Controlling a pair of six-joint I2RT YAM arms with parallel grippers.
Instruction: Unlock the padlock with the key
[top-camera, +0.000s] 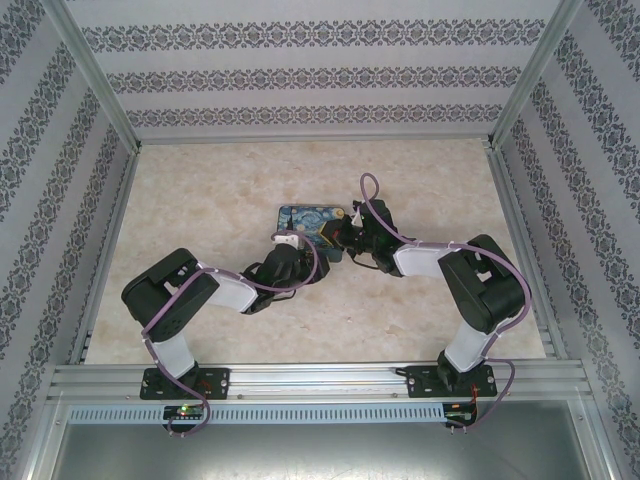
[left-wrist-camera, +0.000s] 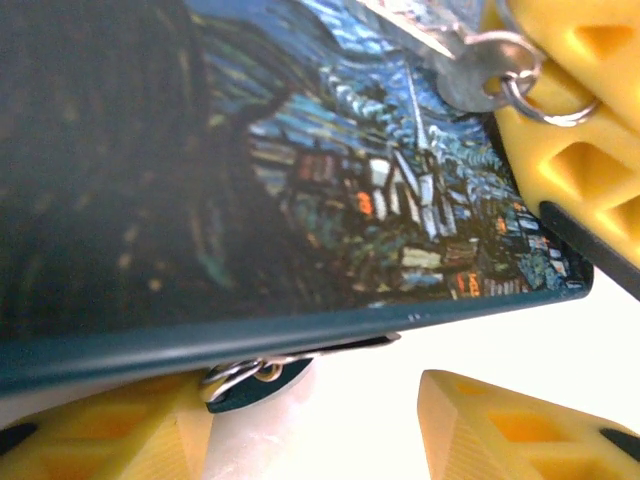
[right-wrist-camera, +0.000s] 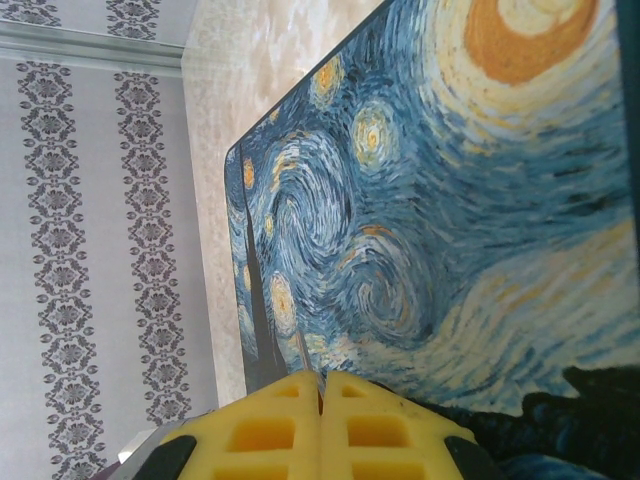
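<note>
In the left wrist view the tiny blue padlock (left-wrist-camera: 254, 389) hangs by its silver shackle at the near edge of the painted night-sky tin (left-wrist-camera: 300, 200). It sits just beside my left finger (left-wrist-camera: 100, 435). My left gripper (left-wrist-camera: 310, 430) is open, its right finger well apart from the padlock. My right gripper (right-wrist-camera: 321, 385) is shut on the key (right-wrist-camera: 306, 355), whose thin blade sticks out over the tin lid (right-wrist-camera: 450, 200). The key's silver head and ring (left-wrist-camera: 468, 78) show between the right gripper's yellow fingers (left-wrist-camera: 580, 110). From above, both grippers meet at the tin (top-camera: 303, 218).
The tin lies mid-table on the pale marbled surface (top-camera: 200, 200). Patterned walls (top-camera: 300, 80) and metal frame posts enclose the table on three sides. Both arms reach inward from their bases at the near rail (top-camera: 320, 380).
</note>
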